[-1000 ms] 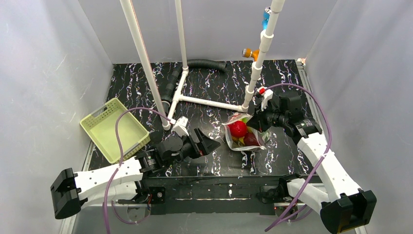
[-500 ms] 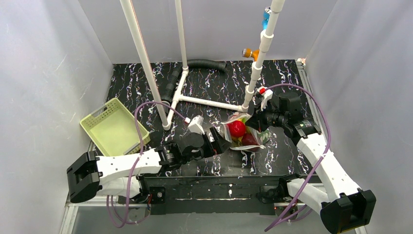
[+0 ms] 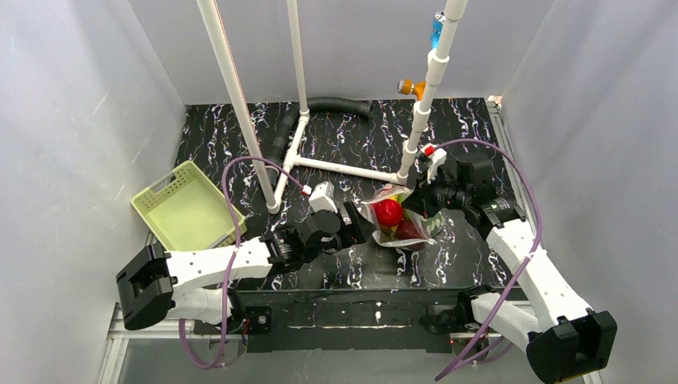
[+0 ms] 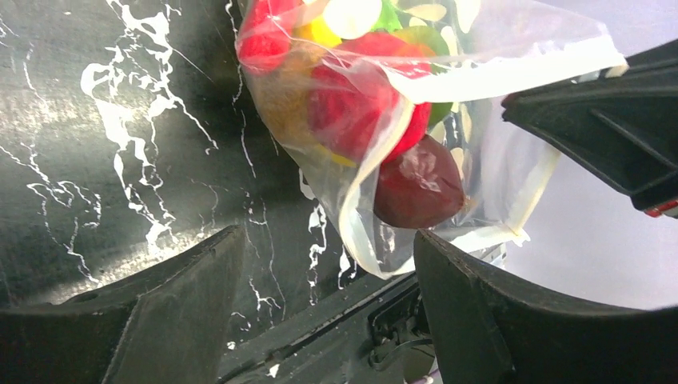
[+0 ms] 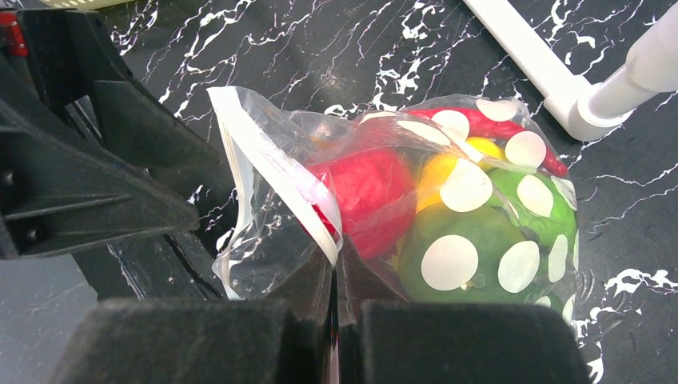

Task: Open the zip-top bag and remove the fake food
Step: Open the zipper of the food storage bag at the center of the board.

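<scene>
Tightly, right end effector [image 5: 334, 270] pinches zip-top bag [image 5: 276, 172], left end effector [image 4: 324, 244] agape.

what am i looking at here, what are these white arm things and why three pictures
These are two robot arms, bolted at the near edge of a dark marbled table. The wide picture is taken from above and behind them, left arm on the left, right arm on the right. The other two come from a small camera on each wrist, looking along its jaws. Between the arms is a clear zip-top bag stuffed with fake food. On the table lie a pale green basket, a white pipe frame and a black hose. The right arm's jaws are shut on the bag's zip edge; the left arm's stand open beside it, holding nothing.
</scene>
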Controlling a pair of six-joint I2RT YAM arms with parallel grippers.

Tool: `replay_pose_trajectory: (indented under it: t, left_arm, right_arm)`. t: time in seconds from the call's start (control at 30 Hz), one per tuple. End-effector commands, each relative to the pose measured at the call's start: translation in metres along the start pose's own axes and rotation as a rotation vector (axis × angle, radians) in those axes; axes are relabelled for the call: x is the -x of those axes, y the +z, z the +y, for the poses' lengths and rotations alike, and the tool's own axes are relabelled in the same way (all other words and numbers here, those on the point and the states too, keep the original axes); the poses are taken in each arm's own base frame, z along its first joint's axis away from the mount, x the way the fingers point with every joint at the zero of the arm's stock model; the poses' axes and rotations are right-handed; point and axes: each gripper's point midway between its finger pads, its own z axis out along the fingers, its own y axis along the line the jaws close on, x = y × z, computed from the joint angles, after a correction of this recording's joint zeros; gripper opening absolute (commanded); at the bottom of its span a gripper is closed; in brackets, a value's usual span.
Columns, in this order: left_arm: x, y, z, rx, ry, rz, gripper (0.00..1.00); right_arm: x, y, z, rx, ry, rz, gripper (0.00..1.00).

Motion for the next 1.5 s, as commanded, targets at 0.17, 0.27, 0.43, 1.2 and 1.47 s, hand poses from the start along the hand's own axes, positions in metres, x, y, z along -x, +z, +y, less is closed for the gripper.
replay_pose_trajectory:
  t: [0.17, 0.27, 0.43, 1.2, 1.47]
  left_arm:
    - [0.012, 0.003, 0.006, -0.018, 0.012, -0.019, 0.75]
    - [0.013, 0.004, 0.009, -0.015, 0.005, -0.024, 0.75]
    - [0.015, 0.004, 0.008, -0.035, -0.007, -0.022, 0.72]
    - [0.018, 0.007, 0.011, -0.109, -0.088, -0.046, 0.72]
    - [0.021, 0.009, 0.014, -0.104, -0.1, -0.052, 0.69]
  right_arm:
    - [0.012, -0.001, 0.005, 0.021, -0.048, -0.051, 0.01]
    - [0.011, -0.001, 0.005, 0.022, -0.049, -0.05, 0.01]
    - [0.011, 0.0, 0.005, 0.024, -0.052, -0.047, 0.01]
    - [0.007, 0.003, 0.008, 0.04, -0.061, -0.034, 0.01]
    - [0.007, 0.003, 0.008, 0.045, -0.061, -0.029, 0.01]
